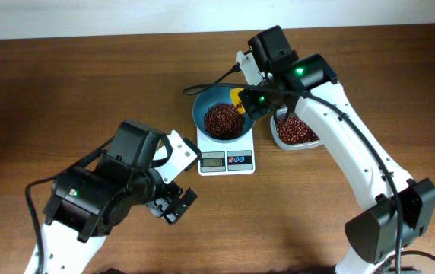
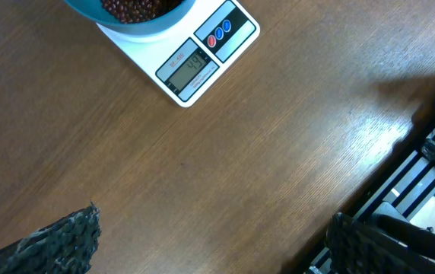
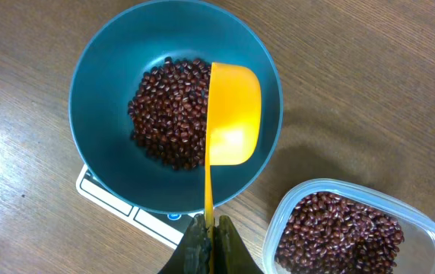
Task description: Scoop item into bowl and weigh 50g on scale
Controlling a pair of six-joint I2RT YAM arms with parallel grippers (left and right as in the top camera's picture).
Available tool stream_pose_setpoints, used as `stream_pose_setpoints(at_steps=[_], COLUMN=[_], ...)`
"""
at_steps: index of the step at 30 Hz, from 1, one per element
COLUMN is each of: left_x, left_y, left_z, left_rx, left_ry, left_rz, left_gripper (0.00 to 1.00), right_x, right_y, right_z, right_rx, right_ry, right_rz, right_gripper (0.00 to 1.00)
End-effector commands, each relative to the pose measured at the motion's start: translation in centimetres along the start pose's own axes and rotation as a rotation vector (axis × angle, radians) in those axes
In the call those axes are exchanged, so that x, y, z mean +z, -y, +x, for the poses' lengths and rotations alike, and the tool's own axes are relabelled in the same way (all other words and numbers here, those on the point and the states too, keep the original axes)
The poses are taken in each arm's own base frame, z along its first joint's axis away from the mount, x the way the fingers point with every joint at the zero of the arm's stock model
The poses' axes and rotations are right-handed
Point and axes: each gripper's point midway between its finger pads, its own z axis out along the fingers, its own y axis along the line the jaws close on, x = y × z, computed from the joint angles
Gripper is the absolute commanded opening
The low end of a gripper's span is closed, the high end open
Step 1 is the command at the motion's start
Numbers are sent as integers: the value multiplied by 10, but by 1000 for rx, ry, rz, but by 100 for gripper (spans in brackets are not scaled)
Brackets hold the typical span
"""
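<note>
The teal-blue bowl (image 1: pixel 205 106) (image 3: pixel 103 99) stands on the white scale (image 1: pixel 226 160) (image 2: pixel 202 61) and holds a heap of red-brown beans (image 1: pixel 222 119) (image 3: pixel 168 110). My right gripper (image 3: pixel 208 232) (image 1: pixel 257 104) is shut on the thin handle of a yellow scoop (image 3: pixel 233 114) (image 1: pixel 237 98). The scoop is tipped on its side over the bowl's right half and looks empty. My left gripper (image 2: pixel 210 243) (image 1: pixel 173 204) is open and empty, well above the table in front of the scale.
A clear plastic container (image 1: pixel 296 131) (image 3: pixel 354 228) of more beans sits just right of the scale. The scale's display (image 2: pixel 189 67) is lit; it reads 49. A black cable (image 1: pixel 206 86) runs behind the bowl. The table's edge and dark frame (image 2: pixel 408 190) lie to my left gripper's right.
</note>
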Motion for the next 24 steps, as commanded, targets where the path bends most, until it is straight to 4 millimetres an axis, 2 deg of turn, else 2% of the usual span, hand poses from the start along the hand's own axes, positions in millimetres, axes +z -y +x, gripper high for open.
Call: stream_pose_setpoints(at_steps=[1,10,13,17,24], left_x=[1,1,1,1,1], left_y=[-1,-1,-1,-1,-1], left_z=[1,1,1,1,1], left_rx=[13,13,13,13,13], left_ry=[-5,-5,-5,-5,-5], left_rz=[-3,-3,-3,-3,-3], left_gripper=[99,99,99,99,99], right_x=[-6,-6,2,-5,-5], right_y=[-4,-5,-5,-5,-5], right_z=[-9,-12,-4,-15,-15], right_rx=[0,-1,0,-3,-2], right_ry=[28,41,0,43,44], right_rz=[-8,-12,-12,-12,-14], right_gripper=[4,4,4,4,4])
